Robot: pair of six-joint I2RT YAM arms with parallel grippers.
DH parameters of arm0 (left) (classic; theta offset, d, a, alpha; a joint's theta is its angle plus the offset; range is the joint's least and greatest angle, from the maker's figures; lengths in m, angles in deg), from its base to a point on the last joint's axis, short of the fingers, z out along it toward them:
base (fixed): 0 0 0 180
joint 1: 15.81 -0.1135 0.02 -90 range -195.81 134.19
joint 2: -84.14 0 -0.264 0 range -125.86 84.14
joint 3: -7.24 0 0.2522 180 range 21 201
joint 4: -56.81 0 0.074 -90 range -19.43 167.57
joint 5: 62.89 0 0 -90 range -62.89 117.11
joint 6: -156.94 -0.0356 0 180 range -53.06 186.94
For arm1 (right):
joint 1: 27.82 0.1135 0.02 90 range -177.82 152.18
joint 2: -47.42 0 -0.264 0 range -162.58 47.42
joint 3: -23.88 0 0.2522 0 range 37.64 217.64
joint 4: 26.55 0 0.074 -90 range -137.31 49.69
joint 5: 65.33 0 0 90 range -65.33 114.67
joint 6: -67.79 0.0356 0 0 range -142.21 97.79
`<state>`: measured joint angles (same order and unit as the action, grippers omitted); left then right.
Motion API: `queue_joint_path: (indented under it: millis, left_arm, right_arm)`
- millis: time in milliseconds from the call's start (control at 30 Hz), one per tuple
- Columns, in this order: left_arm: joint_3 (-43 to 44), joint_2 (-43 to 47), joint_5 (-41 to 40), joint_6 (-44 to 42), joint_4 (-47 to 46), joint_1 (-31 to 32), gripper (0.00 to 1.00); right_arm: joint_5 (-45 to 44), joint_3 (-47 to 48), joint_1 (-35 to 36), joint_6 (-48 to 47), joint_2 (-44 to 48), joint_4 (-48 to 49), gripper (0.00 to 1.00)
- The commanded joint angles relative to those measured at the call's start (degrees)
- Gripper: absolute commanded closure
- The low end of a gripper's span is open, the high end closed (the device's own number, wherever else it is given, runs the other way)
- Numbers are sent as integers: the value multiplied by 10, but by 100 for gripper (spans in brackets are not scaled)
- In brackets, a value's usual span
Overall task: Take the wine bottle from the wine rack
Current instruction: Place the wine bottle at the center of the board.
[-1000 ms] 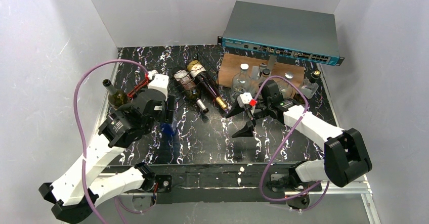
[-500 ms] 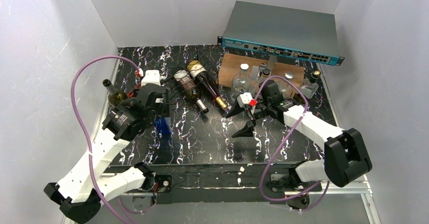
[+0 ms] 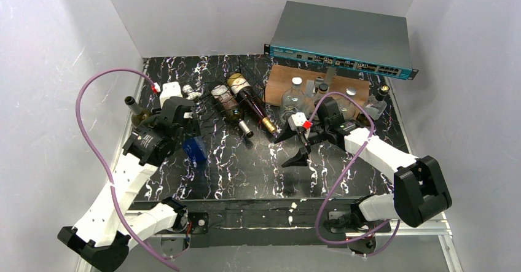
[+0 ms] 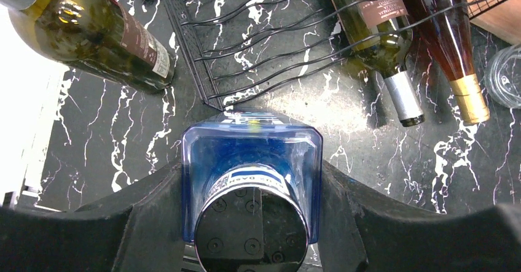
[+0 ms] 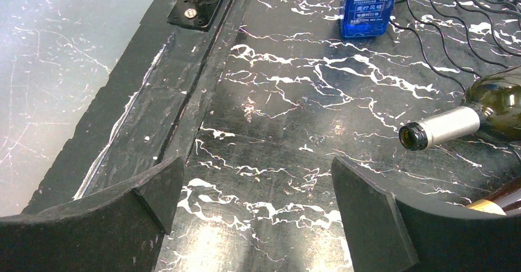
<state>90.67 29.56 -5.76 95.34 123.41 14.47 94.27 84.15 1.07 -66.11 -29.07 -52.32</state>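
The wine rack (image 4: 258,38) is thin black wire with wavy dividers, lying flat on the marble table (image 3: 206,107). Two wine bottles lie side by side on its right part. One is dark green with a silver capsule (image 4: 375,20) (image 3: 230,107). The other is amber with a gold capsule (image 4: 451,45) (image 3: 250,103). My left gripper (image 4: 252,174) (image 3: 191,142) is shut on an upright blue square bottle (image 4: 252,146) (image 3: 195,149), just off the rack's near edge. My right gripper (image 5: 255,186) (image 3: 287,149) hovers open over bare table near the bottles' necks (image 5: 442,128).
A green bottle (image 3: 140,117) (image 4: 92,32) stands left of the rack. A wooden board (image 3: 279,78) with several clear glass bottles (image 3: 296,94) sits back right, under a grey network switch (image 3: 341,38). The table's black front rail (image 5: 178,69) runs beside my right gripper.
My left arm has swung left and slightly back, carrying the blue bottle with it, away from the rack's near edge. The right arm has not moved.
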Motion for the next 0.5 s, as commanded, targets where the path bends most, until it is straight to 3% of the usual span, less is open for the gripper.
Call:
queue_joint_path:
  millis: [0,233,267,467]
  left_arm:
    - [19,9,-29,25,-38,-13,99]
    - [12,6,-23,34,-33,-16,76]
    - [7,8,-23,36,-33,-16,66]
    - [1,16,-20,39,-33,-18,50]
  right_arm:
    - [11,8,-5,-11,14,-4,2]
    - [12,8,-5,-13,14,-6,2]
    - [12,8,-5,-13,14,-6,2]
    - [12,8,-5,-14,13,-6,2]
